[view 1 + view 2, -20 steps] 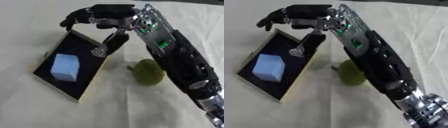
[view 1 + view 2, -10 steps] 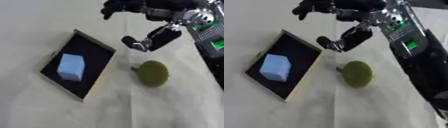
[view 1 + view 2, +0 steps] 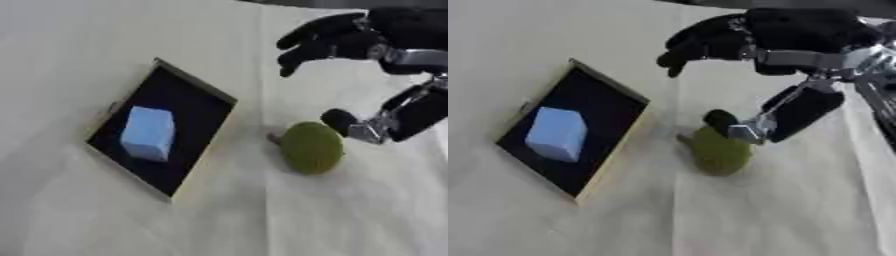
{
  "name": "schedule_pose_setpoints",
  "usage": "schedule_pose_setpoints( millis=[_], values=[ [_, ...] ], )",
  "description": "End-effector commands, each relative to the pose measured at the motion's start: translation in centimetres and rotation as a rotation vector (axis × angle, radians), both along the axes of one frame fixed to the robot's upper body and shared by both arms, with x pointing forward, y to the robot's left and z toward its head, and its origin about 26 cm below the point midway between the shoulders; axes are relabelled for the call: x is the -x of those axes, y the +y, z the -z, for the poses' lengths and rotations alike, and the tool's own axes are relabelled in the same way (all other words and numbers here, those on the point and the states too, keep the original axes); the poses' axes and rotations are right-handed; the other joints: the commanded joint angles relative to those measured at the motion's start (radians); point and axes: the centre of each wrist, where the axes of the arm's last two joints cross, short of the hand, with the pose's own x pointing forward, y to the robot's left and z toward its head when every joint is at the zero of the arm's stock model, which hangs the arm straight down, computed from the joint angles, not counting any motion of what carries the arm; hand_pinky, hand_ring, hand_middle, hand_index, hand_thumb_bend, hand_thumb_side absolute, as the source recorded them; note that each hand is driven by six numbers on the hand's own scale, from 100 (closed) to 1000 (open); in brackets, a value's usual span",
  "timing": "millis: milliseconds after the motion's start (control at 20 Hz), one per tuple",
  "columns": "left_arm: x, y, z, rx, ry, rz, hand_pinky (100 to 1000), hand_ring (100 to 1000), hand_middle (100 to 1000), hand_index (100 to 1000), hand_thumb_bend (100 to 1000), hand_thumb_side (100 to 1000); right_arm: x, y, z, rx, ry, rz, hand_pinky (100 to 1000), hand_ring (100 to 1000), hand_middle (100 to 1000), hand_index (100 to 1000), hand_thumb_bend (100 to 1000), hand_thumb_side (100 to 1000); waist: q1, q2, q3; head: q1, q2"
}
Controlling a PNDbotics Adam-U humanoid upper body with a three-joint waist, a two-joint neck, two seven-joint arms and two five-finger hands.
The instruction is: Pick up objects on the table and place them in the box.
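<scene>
Left eye view: the right hand (image 3: pixel 385 42) hangs over the table (image 3: pixel 70 210) with its fingers (image 3: pixel 306 37) spread and lightly bent, gripping nothing. The thumb (image 3: pixel 350 122) points down and toward the box, ending just beside the top edge of the green fruit (image 3: pixel 309 148). The fruit lies on the cloth below the fingers and a little to the right of their tips; whether the thumb touches it cannot be told here. The black box (image 3: pixel 162 132) lies well off to the left of the fingers, tilted on the cloth, with a pale blue cube (image 3: pixel 147 133) inside it, so one object is already placed and the fruit is what is left. The open hand above the fruit suggests it is set up to close around it from the side.

Right eye view: the same hand (image 3: pixel 798 35) shows the fingers (image 3: pixel 697 42) arched forward past the fruit (image 3: pixel 721 150), and the thumb (image 3: pixel 737 127) overlapping its upper edge. The fruit sits under the gap between thumb and fingers, not enclosed. The box (image 3: pixel 579 132) is left of the fingertips, its near wall just beside the fruit's stalk end. The left hand shows in neither view.
</scene>
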Motion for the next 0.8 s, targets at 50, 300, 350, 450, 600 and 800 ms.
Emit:
schedule_pose_setpoints(
  millis=[50,300,350,450,600,800],
  values=[
    [0.4,0.4,-0.7,-0.029,-0.023,-0.014,904,902,952,871,100,672,0.7,-0.6,-0.1,0.039,-0.026,0.022,979,977,821,992,100,462,0.005,-0.024,-0.002,-0.002,0.005],
    [0.4,0.3,-0.6,-0.029,-0.017,-0.011,904,903,954,871,100,672,0.4,-1.1,2.3,0.024,0.019,0.085,985,985,839,1000,100,507,0.008,-0.026,-0.008,-0.012,0.01],
    [0.4,0.3,-0.6,-0.03,-0.017,-0.01,904,904,954,871,100,672,0.3,-1.1,2.7,0.019,0.025,0.097,986,986,839,1000,100,506,0.009,-0.026,-0.008,-0.013,0.01],
    [0.3,0.3,-0.6,-0.03,-0.017,-0.008,904,904,954,871,100,672,0.1,-1.1,3.2,0.014,0.029,0.122,986,987,839,1000,100,493,0.012,-0.026,-0.008,-0.015,0.009],
    [0.3,0.3,-0.6,-0.029,-0.018,-0.006,904,904,955,871,100,672,-0.4,-1.3,3.8,0.011,0.023,0.157,985,987,839,1000,100,480,0.014,-0.025,-0.007,-0.019,0.005],
    [0.2,0.3,-0.5,-0.032,-0.019,-0.005,905,905,956,871,100,672,-1.0,-1.7,4.4,0.013,0.02,0.192,985,987,837,1000,100,485,0.015,-0.022,-0.005,-0.018,0.003]
  ],
)
